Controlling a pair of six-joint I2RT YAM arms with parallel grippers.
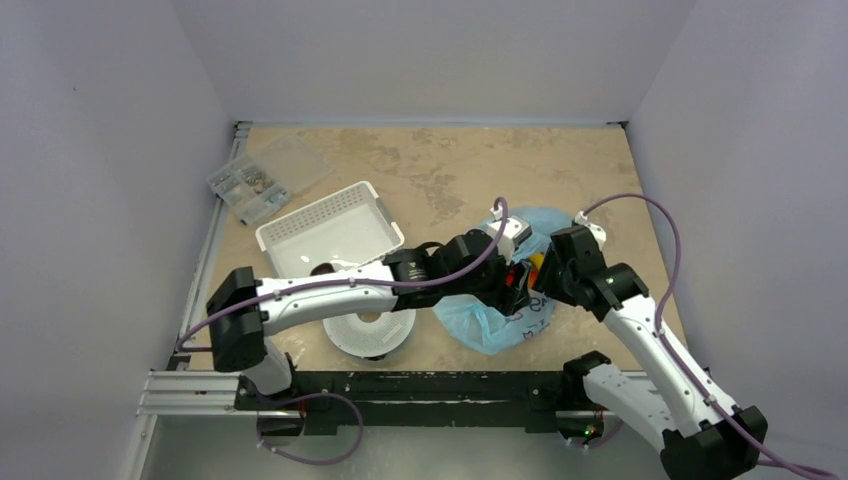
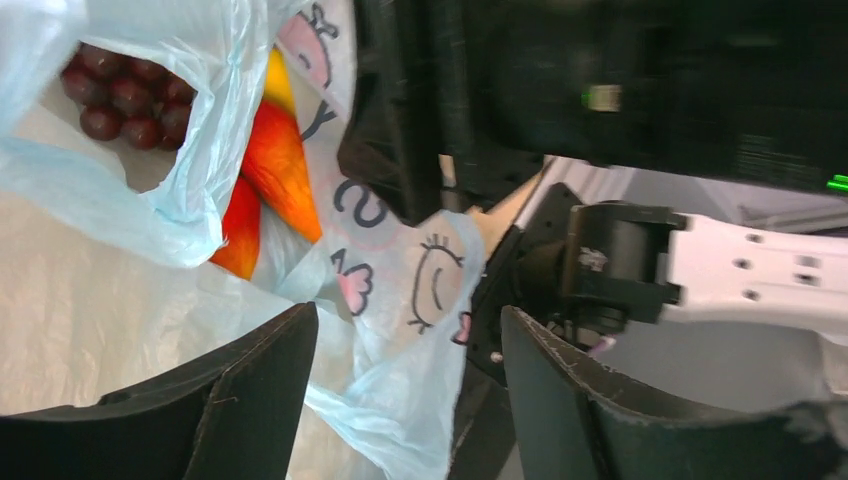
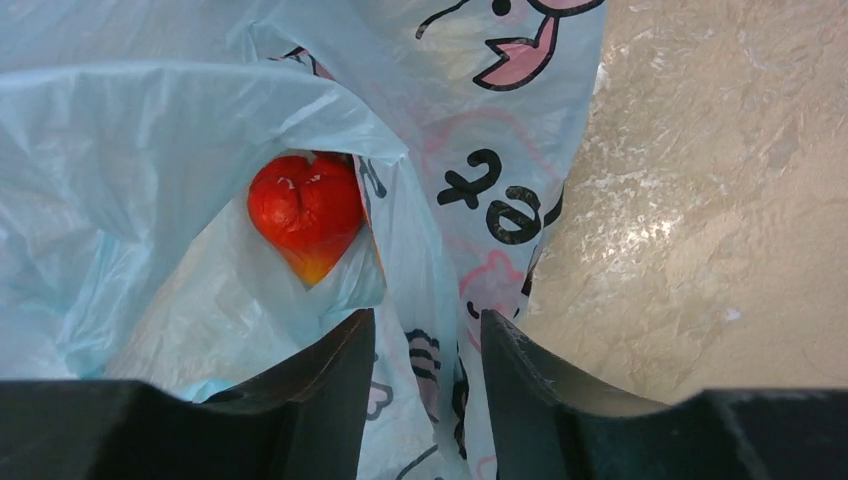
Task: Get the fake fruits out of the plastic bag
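While bag (image 3: pixel 150 150) holds mango (image 3: pixel 305 212), right hand (image 3: pixel 427 325) sits near.

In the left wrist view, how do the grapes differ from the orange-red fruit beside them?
The grapes are a cluster of small, dark purple balls; the orange-red fruit is one much larger, elongated piece. The grapes lie further left, behind a fold of the plastic bag, while the orange-red fruit lies against the bag's printed side. Both are glossy and sit inside the bag.
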